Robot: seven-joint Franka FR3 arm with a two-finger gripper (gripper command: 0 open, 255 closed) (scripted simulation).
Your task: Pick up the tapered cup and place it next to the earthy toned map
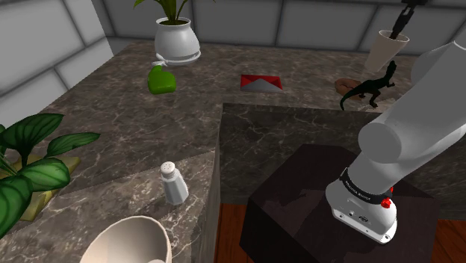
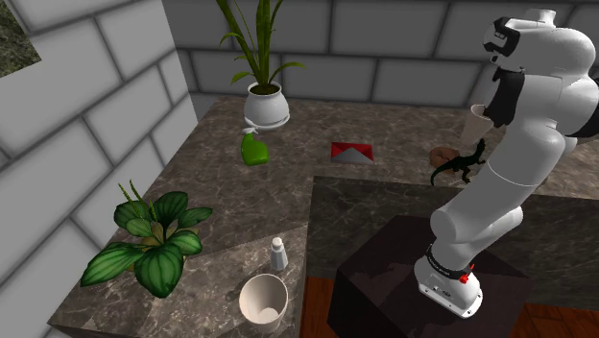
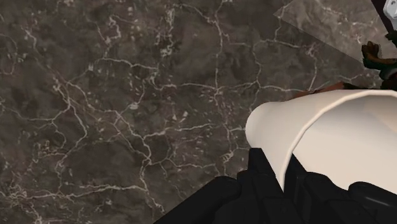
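Cream cup (image 1: pixel 386 52) in black hand (image 1: pixel 395 30)

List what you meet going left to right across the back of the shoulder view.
Spray bottle → red booklet → cup

The cream tapered cup (image 1: pixel 384 54) is hanging slightly tilted from the gripper (image 1: pixel 400 26), near the flat brown map (image 1: pixel 346 83).
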